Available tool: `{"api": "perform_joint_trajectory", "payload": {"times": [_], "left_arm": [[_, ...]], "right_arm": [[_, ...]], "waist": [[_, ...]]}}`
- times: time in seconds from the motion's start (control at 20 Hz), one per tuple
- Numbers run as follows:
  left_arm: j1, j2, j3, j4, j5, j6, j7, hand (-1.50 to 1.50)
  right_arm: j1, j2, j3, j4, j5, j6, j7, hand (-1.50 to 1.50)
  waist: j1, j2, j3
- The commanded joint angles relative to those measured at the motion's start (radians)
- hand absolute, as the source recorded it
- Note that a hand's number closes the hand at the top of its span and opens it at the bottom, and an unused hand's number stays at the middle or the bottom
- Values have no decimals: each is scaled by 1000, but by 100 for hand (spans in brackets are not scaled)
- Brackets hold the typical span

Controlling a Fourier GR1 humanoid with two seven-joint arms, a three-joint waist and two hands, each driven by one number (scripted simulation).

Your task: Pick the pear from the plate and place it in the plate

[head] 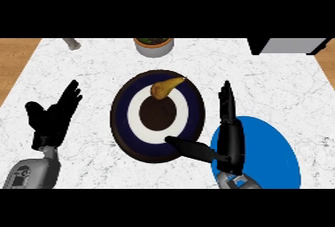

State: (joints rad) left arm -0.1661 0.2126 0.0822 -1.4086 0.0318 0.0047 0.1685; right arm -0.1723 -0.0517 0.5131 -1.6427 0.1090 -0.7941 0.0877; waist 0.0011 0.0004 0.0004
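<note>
Right hand (227,146) spread, beside dark ringed plate (124,115); your risk: thumb knocks rim, rolling yellow-brown pear (165,86) (left hand (52,116) resting open).

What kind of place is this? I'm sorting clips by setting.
Most likely a kitchen counter: a white marbled worktop carries a dark ringed plate with a pear, a blue plate, and a potted plant at the back.

One head view looks steeply down on the white marble counter (85,66), fairly near. Forearms enter from the frame's lower edge; wooden floor (16,57) shows at upper left, a pot (154,46) at top centre.
</note>
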Motion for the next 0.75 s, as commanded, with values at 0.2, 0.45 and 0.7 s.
{"api": "perform_joint_trajectory", "payload": {"times": [0.2, 0.45, 0.7], "left_arm": [[-16, -31, -6, -2, -35, 8, 19, 0], [-14, -11, 33, -12, -18, -18, 32, 0], [47, -37, 15, -54, -28, -27, 10, 0]], "right_arm": [[131, -25, -107, -47, -47, 111, -109, -150], [137, -22, -126, -28, -5, 149, -64, -150], [199, -49, -141, -76, 10, 199, -47, -150]], "waist": [[-3, -1, 0], [-2, -1, 0], [-2, -1, -1]]}}
